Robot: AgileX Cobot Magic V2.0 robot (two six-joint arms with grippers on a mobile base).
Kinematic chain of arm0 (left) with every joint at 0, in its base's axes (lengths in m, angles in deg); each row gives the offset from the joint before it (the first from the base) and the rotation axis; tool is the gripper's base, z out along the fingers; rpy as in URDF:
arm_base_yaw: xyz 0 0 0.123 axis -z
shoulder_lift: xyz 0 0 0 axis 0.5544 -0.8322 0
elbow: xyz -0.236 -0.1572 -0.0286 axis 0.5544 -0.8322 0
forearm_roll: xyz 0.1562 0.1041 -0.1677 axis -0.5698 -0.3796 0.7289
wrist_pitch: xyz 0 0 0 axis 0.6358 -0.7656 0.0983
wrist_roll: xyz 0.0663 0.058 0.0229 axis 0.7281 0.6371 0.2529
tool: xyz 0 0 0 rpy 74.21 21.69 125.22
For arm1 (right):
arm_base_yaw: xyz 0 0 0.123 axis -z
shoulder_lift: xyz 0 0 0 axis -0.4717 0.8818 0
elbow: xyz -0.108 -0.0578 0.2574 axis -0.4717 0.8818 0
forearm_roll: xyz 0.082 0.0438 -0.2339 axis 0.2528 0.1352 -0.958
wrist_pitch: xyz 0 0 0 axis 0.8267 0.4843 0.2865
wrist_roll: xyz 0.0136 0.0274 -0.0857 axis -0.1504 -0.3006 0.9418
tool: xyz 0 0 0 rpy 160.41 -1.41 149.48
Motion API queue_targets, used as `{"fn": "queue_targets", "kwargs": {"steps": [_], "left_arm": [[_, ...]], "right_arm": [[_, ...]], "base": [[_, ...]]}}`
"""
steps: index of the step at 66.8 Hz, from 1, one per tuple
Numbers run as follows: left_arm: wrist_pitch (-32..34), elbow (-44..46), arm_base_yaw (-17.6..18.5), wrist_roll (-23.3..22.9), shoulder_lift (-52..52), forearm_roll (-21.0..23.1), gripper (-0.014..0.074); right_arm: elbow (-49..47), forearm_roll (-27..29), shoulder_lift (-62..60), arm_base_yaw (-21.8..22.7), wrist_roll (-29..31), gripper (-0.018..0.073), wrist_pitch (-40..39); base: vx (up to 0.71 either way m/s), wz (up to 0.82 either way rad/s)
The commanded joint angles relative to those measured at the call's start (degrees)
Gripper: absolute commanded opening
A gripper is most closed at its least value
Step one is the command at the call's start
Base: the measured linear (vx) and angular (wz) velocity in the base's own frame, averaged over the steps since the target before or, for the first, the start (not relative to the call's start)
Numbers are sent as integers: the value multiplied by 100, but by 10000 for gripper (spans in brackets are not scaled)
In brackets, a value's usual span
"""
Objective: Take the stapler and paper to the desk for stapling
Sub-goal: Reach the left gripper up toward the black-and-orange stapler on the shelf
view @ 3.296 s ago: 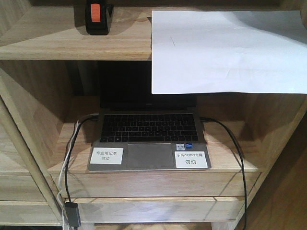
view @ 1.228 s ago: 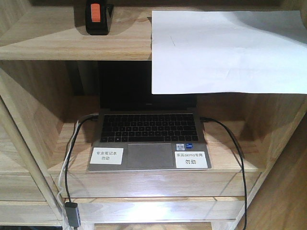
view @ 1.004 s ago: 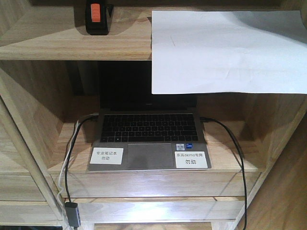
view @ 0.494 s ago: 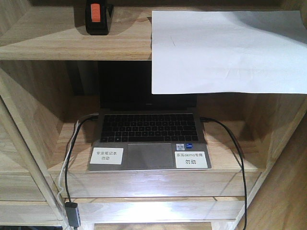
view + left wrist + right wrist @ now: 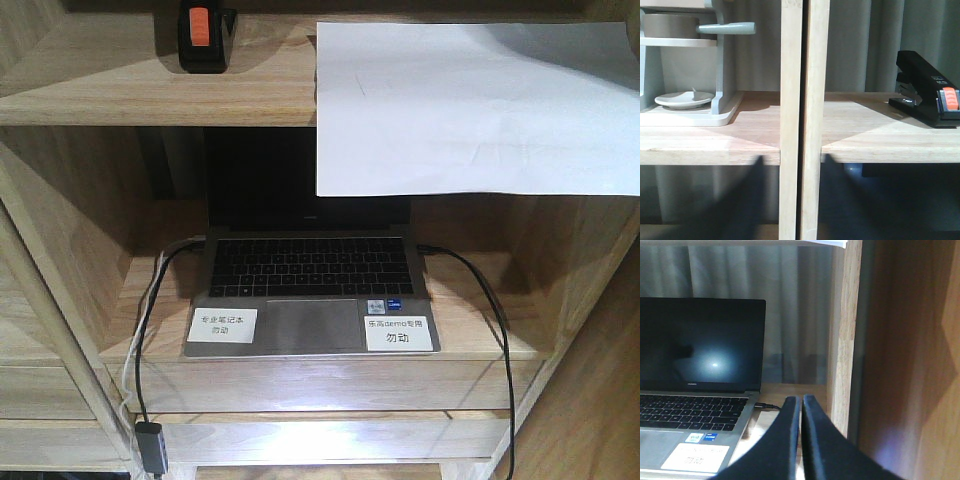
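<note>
The black stapler [image 5: 204, 35] with an orange end stands on the upper shelf left of centre. In the left wrist view the stapler [image 5: 927, 93] sits on the shelf board to the right, apart from my left gripper [image 5: 794, 158]. That gripper is open, with a dark finger on either side of a wooden upright [image 5: 804, 100] and below the board. The white paper [image 5: 470, 105] lies on the same shelf at the right, its front half hanging over the edge. My right gripper [image 5: 801, 399] is shut and empty, low beside the laptop. The desk is out of view.
An open laptop [image 5: 310, 290] with white labels fills the lower shelf, with cables [image 5: 145, 340] trailing off both sides. A wooden side wall [image 5: 845, 340] stands close to the right gripper. A grey rack with a plate [image 5: 684, 100] and a pan sits left of the upright.
</note>
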Motion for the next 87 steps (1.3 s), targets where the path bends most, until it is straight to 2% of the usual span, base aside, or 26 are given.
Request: {"fn": "queue_targets", "kwargs": {"steps": [1, 7, 25, 36, 45, 58, 72, 83, 87], "left_arm": [[479, 215, 33, -62, -50, 43, 460], [479, 215, 33, -62, -50, 43, 494], [452, 215, 87, -62, -50, 43, 496], [440, 250, 494, 67, -80, 37, 498], [110, 594, 1104, 553, -297, 37, 517], [-248, 1315, 1907, 611, -1014, 43, 559], [-259, 2105, 2299, 611, -2100, 43, 561], [-265, 2908, 2300, 564, -2960, 43, 561], [-338, 3240, 2300, 391, -3270, 43, 561]], "right_arm": [[17, -27, -64, 34, 12, -9, -417], [17, -27, -64, 34, 12, -9, -417], [17, -27, -64, 34, 12, -9, -417], [17, -27, -64, 34, 12, -9, -417], [17, -27, -64, 34, 12, -9, -417], [17, -27, -64, 34, 12, -9, -417], [17, -27, -64, 34, 12, -9, -417], [17, -27, -64, 34, 12, -9, -417], [17, -27, -64, 34, 12, -9, -417]], "base": [[0, 0], [0, 0], [0, 0], [0, 0], [0, 0], [0, 0], [0, 0], [0, 0], [0, 0]]}}
